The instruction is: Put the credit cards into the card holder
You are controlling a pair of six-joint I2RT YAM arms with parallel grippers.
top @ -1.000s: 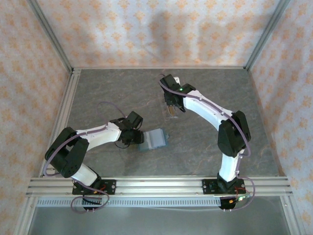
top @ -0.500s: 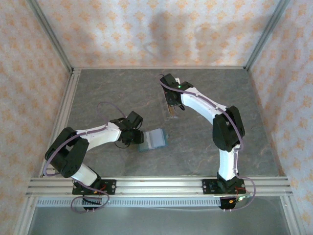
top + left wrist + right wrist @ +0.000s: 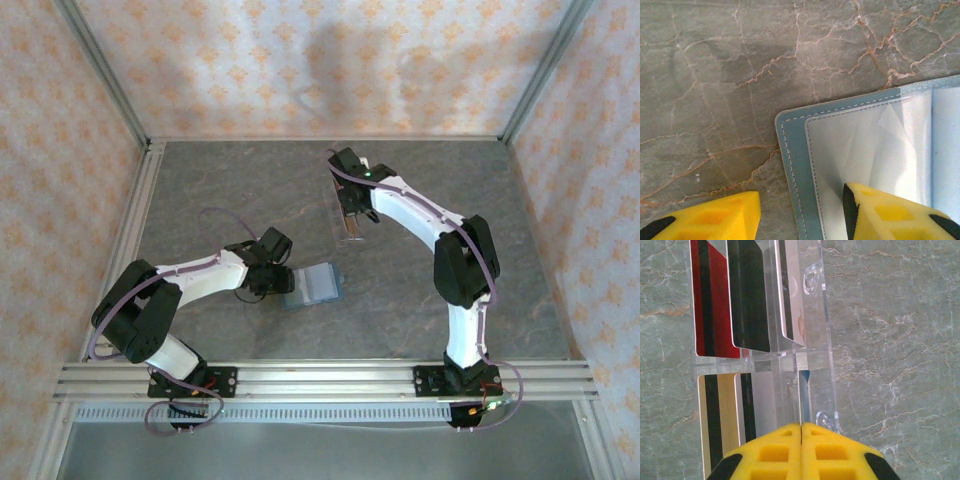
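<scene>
While the left hand [image 3: 800, 216] gapes over the card holder [image 3: 865, 135], the right hand [image 3: 801, 432] pinches a bluish card [image 3: 804, 390].

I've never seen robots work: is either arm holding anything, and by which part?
The right end effector is shut on the near edge of a bluish card standing in the clear rack. The left end effector, open, holds nothing.

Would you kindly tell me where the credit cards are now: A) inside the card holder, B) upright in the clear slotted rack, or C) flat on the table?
B: the credit cards stand in slots of the clear rack, the right pincer shut on a blue card.
</scene>
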